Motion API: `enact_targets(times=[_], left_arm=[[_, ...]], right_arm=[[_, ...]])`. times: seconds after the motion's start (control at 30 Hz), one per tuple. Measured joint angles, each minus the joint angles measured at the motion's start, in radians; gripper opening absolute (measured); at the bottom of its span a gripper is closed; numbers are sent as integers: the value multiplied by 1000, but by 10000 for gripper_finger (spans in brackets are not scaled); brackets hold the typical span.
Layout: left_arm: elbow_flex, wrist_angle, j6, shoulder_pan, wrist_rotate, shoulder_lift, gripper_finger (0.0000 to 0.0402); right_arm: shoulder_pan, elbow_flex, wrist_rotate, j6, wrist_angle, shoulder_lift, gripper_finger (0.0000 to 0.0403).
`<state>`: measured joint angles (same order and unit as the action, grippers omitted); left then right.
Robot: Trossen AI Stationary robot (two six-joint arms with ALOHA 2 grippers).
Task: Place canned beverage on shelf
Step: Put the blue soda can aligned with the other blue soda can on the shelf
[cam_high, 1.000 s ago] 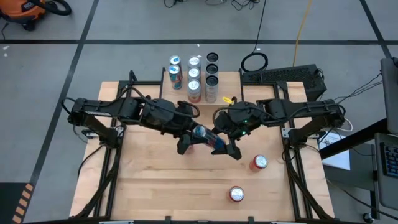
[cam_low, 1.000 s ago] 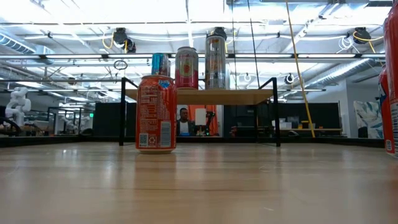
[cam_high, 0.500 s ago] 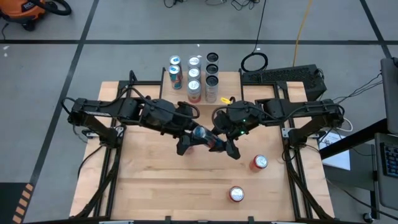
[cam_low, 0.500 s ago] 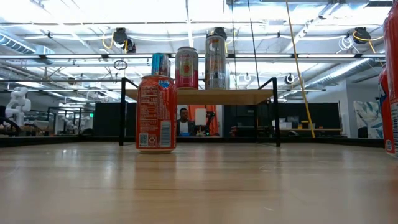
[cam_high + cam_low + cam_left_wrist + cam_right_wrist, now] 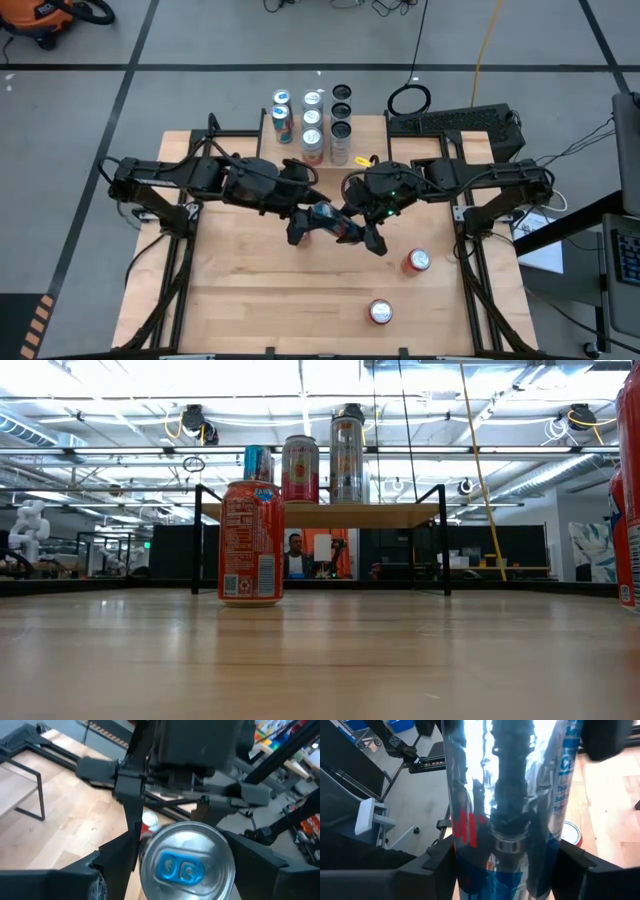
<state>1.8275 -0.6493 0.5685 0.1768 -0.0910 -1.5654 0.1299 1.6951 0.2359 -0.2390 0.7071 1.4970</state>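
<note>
Blue and silver, the can (image 5: 328,221) hangs in the air over the middle of the table, lying almost flat between the two grippers. The right gripper (image 5: 352,230) clamps it across the body (its wrist view shows the wall pressed between both fingers). The left gripper (image 5: 309,223) is at the can's other end, but whether it grips or has let go I cannot tell. This looks like a handover. To do it well, I think only one arm should pull away, straight and slowly, once the other's hold is sure. The can must then be turned upright before going to the shelf (image 5: 320,514), where other cans already stand.
</note>
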Motion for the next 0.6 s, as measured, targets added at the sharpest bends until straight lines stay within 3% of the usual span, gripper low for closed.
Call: enact_targets(times=[0.4, 0.6], left_arm=[[3, 95, -10, -4, -216, 71, 284], [2, 173, -164, -6, -256, 88, 284]], right_arm=[[-44, 0, 3, -1, -33, -43, 218], [-80, 0, -2, -2, -121, -52, 220]])
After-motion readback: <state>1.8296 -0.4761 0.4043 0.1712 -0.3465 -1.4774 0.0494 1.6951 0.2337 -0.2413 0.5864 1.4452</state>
